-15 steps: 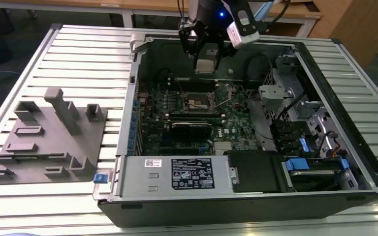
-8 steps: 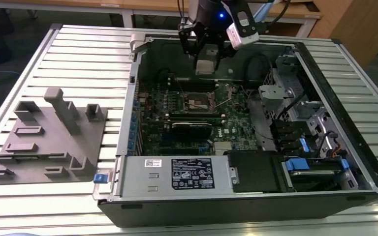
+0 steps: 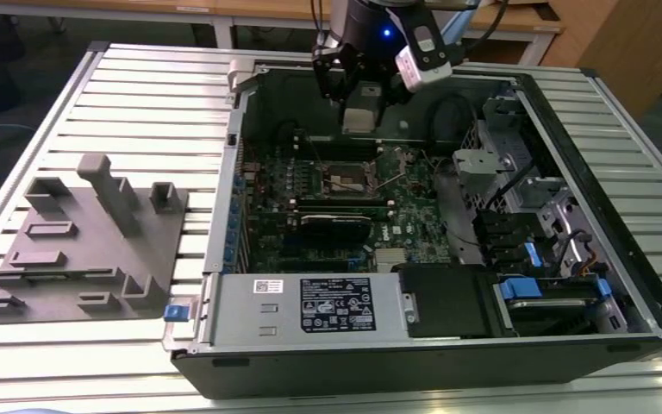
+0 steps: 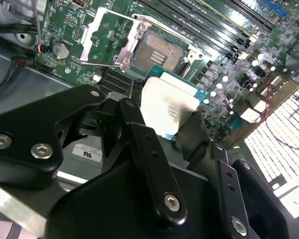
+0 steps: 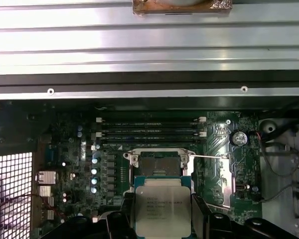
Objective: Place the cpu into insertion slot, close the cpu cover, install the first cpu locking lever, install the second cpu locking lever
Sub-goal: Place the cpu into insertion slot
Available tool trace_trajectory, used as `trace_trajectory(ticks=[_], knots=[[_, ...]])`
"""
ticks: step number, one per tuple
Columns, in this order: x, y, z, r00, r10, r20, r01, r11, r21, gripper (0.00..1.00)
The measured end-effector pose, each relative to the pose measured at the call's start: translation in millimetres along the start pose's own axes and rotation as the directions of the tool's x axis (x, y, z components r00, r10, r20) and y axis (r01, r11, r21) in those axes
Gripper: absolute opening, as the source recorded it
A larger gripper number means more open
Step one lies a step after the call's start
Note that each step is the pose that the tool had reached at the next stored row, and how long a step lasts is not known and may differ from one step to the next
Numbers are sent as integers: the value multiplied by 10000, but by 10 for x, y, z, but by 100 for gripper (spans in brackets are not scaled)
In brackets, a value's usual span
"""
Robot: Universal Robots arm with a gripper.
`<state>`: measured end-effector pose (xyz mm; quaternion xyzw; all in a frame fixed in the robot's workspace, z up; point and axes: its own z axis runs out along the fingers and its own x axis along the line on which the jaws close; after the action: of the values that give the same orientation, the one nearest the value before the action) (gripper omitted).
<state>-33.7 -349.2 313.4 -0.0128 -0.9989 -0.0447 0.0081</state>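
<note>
My gripper hangs over the far end of the open computer case and is shut on the cpu, a silver-topped square chip with a green rim. Both wrist views show the black fingers clamping the chip's sides. The cpu is in the air, apart from the insertion slot, and the slot's dark recess lies bare. On the green motherboard in the exterior view, the insertion slot lies nearer the camera than the gripper. The cpu cover stands flipped open beside the slot. A thin locking lever sticks out sideways.
The case lies on a slatted metal table. A grey fixture block sits at the exterior view's left. Long memory slots run beside the socket. A black card, the power supply and drive bays with cables crowd the case.
</note>
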Motion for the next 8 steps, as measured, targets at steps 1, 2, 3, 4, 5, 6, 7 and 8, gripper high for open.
trace_trajectory(ticks=[1, 2, 3, 4, 5, 6, 7, 8], knots=[[0, -2, 18, 10000, 0, 2, 0, 10000, 0, 54], [0, -3, 35, 10000, 0, 3, 0, 10000, 1, 54], [-1, -5, 53, 10000, 0, 5, 0, 10000, 1, 54], [-1, -6, 68, 10000, -1, 7, 1, 10000, 1, 54], [0, -7, 83, 10000, -1, 12, 1, 10000, 0, 54], [0, -9, 98, 10000, -1, 17, 1, 10000, 0, 54], [0, -10, 115, 10000, -2, 22, 2, 10000, -1, 54], [-1, -12, 134, 10000, -3, 28, 3, 10000, -1, 54]])
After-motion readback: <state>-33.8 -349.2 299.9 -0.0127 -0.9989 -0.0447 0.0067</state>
